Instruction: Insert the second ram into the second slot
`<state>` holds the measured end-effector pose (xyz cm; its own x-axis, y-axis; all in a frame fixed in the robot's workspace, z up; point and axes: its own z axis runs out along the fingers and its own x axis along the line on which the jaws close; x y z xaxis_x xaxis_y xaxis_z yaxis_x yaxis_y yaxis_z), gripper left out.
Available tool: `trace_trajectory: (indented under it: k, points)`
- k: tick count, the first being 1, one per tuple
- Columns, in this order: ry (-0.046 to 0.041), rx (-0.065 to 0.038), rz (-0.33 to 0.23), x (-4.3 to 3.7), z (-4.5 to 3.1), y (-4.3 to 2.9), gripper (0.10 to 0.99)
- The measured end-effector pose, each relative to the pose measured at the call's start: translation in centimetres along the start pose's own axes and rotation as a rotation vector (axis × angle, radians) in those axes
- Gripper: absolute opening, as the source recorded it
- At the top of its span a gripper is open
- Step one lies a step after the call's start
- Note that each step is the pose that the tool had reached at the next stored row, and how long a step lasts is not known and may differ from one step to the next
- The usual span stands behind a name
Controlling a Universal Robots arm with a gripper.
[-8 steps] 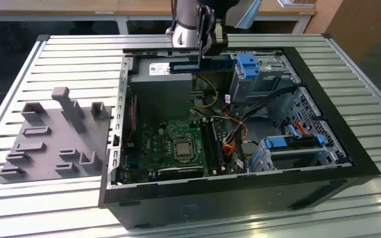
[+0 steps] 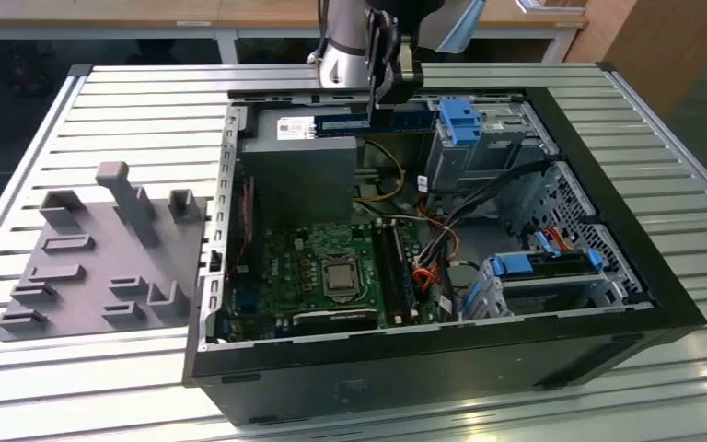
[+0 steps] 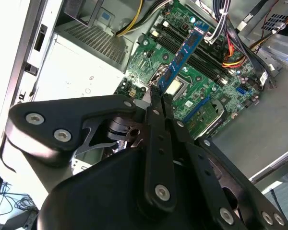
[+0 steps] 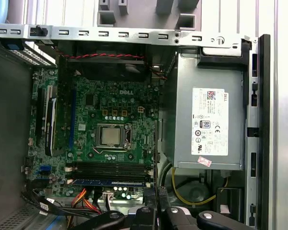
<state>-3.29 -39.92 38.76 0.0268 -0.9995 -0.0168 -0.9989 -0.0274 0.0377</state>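
Right now my gripper [image 3: 156, 93] is pinched across the flat faces of the second ram [image 3: 182, 52], partway along its length. The strip runs out past my fingertips on both sides, in the air above the far end of the case. I judge it light and stiff but fragile, best held by its upper edge, away from the edge that goes into the slot. It looks a thin blue board with dark chips in a row.

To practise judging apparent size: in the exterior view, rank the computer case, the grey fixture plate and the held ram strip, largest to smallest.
1. computer case
2. grey fixture plate
3. ram strip, held by the gripper over the case's far end; farther off, yet clearly smallest anyway.
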Motion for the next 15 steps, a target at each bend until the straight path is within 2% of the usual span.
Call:
trace_trajectory:
  k: [15]
  points:
    - [0.0,0.0,0.0,0.32,0.0,0.01,0.137]
